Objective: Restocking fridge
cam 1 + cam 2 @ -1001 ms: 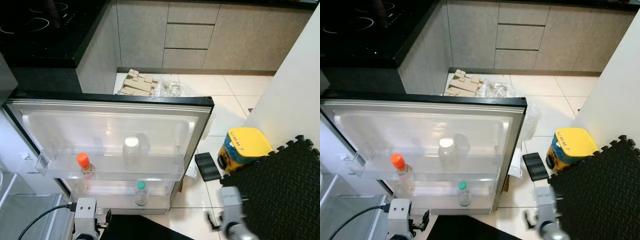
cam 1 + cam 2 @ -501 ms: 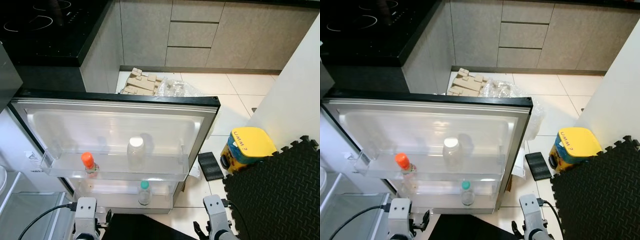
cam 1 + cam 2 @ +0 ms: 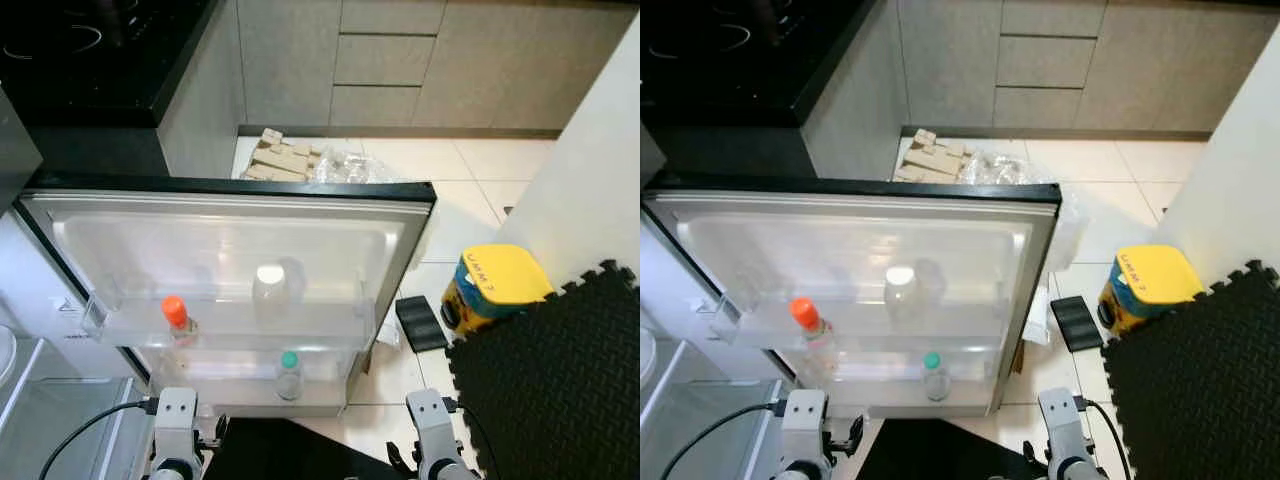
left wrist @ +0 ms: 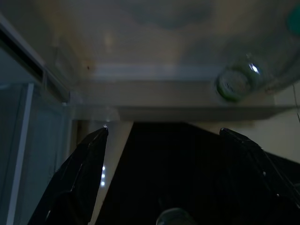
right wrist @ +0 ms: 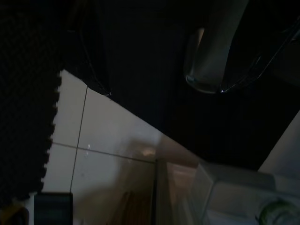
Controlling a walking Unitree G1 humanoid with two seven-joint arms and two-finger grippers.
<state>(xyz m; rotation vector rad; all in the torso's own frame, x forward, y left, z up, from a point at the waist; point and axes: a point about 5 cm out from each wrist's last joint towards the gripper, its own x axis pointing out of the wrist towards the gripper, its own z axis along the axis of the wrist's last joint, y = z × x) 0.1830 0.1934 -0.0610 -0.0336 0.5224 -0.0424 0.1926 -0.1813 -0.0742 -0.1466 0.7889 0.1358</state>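
Fridge door (image 3: 230, 235) stands open, its upper shelf (image 3: 230, 330) holding an orange-capped bottle (image 3: 177, 318) and white-lidded jar (image 3: 268, 294), its lower shelf a green-capped bottle (image 3: 288, 375); contents unchanged since earlier, left gripper (image 4: 164, 140) spread empty, right gripper's fingers indeterminate.

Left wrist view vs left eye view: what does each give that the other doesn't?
Left wrist: the left gripper with its black fingers spread wide, nothing between them. Left eye: the whole open fridge door, the orange-capped bottle and white-lidded jar on its upper shelf, the yellow container, the foam mat. Both: the green-capped bottle on the lower door shelf.
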